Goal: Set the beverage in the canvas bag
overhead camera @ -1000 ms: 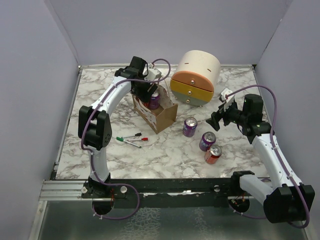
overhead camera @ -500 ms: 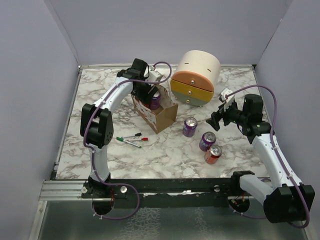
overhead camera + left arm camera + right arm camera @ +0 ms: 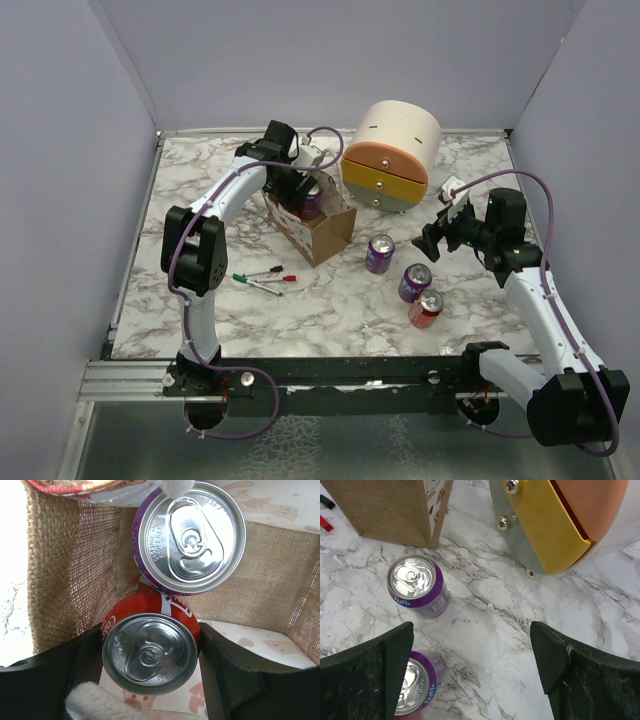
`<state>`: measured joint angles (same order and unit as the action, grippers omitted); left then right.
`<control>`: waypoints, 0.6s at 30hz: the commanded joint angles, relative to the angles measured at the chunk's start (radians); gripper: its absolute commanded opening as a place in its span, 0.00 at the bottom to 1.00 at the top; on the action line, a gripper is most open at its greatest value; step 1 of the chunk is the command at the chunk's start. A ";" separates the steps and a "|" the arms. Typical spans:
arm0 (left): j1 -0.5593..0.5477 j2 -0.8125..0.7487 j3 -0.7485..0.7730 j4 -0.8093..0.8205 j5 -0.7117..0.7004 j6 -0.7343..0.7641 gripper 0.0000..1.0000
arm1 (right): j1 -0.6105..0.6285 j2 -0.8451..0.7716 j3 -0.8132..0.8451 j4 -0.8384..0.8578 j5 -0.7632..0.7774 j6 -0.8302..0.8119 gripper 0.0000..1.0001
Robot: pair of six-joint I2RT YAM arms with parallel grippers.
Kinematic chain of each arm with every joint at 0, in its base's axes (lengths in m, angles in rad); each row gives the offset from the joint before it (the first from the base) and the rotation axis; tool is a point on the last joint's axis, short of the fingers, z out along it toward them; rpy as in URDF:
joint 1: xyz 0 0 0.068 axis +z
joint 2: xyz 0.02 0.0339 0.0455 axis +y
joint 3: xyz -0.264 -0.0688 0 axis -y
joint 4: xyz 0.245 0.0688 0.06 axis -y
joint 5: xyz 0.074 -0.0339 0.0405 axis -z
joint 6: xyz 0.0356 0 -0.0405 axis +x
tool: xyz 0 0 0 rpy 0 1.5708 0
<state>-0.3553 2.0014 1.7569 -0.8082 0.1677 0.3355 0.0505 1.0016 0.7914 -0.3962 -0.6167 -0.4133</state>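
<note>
Marble table (image 3: 330,305): five cans (image 3: 380,254), one bag (image 3: 325,235).

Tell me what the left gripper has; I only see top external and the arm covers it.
Observer: Left wrist shows the left gripper pressing both sides of a red can, down in the canvas bag.
Operator: That purple can, in the bag or behind?
Observer: In it, beside the red can, burlap wall behind.
Operator: And the right gripper?
Observer: Right wrist shows it open, nothing between its fingers, a Fanta can on the table ahead.

marble table (image 3: 330,312), canvas bag (image 3: 320,233), cans (image 3: 380,254), markers (image 3: 265,278), drawers (image 3: 390,155)
</note>
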 commanded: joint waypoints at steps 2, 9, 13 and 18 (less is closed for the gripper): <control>0.006 0.001 0.001 0.005 0.000 -0.005 0.72 | -0.005 -0.002 -0.011 0.010 -0.010 -0.006 1.00; 0.006 -0.012 0.034 -0.011 -0.005 -0.005 0.80 | -0.005 -0.002 -0.011 0.010 -0.009 -0.007 1.00; 0.007 -0.017 0.040 -0.018 -0.010 -0.006 0.82 | -0.005 -0.005 -0.012 0.009 -0.009 -0.007 1.00; 0.006 -0.040 0.045 -0.014 -0.003 -0.013 0.84 | -0.005 -0.007 -0.012 0.009 -0.010 -0.006 1.00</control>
<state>-0.3565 2.0014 1.7710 -0.8135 0.1684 0.3305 0.0505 1.0016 0.7895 -0.3965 -0.6167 -0.4137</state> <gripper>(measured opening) 0.829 0.997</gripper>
